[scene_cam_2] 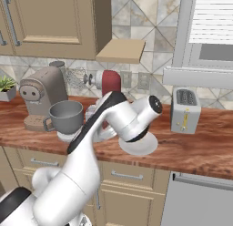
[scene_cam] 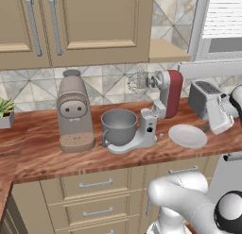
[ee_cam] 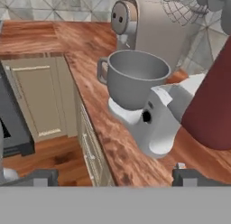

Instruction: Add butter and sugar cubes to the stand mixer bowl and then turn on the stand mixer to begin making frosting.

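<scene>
While the gripper [ee_cam: 113,175] hangs with jaws spread wide and empty, the stand mixer bowl [ee_cam: 133,78] sits on the stand mixer [scene_cam: 158,110] base, coffee machine [scene_cam: 73,110] just beside it.

I see the stand mixer bowl [scene_cam: 118,126] on the stand mixer [scene_cam: 158,110], the coffee machine [scene_cam: 73,111] to its left, and the plate [scene_cam: 187,135] and toaster [scene_cam: 204,99] to its right.

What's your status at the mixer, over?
End effector open, holding nothing, aimed at stand mixer column. Stand mixer bowl seated on base, looks empty, head tilted back. Nothing blocking the approach.
</scene>
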### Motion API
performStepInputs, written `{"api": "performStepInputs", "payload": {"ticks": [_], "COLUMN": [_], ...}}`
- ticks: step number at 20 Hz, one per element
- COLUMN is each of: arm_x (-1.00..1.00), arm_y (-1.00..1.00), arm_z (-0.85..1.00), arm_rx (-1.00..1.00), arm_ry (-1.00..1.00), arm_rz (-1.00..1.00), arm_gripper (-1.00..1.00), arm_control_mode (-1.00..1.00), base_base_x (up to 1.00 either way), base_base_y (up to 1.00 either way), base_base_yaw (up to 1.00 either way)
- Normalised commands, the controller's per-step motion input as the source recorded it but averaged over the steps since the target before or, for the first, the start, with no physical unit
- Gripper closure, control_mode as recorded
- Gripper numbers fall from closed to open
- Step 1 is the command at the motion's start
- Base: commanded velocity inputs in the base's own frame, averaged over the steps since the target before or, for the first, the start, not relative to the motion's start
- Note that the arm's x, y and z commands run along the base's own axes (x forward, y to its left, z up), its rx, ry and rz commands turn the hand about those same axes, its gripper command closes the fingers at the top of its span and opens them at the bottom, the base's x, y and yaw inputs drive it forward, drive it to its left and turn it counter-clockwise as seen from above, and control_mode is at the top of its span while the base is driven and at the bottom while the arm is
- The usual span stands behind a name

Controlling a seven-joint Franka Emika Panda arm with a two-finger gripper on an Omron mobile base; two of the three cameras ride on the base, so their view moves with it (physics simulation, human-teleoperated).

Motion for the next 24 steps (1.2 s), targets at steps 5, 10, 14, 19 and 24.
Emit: {"api": "performStepInputs", "payload": {"ticks": [5,10,14,19,24], "arm_x": [0.27,0.41,0.38,0.3,0.17], "arm_y": [-0.03,-0.2,-0.17,-0.15,0.0], "arm_z": [-0.38,-0.27,-0.29,-0.32,-0.26], "arm_rx": [0.02,0.03,0.06,0.11,0.14], "arm_ry": [0.03,0.09,0.1,0.1,0.04], "arm_rz": [-0.25,-0.02,0.02,0.1,0.12], "arm_gripper": [-1.0,-1.0,-1.0,-1.0,-1.0], "arm_control_mode": [-1.0,-1.0,-1.0,-1.0,-1.0], "base_base_x": [0.0,0.0,0.0,0.0,0.0], "base_base_y": [0.0,0.0,0.0,0.0,0.0], "base_base_yaw": [0.0,0.0,0.0,0.0,0.0]}}
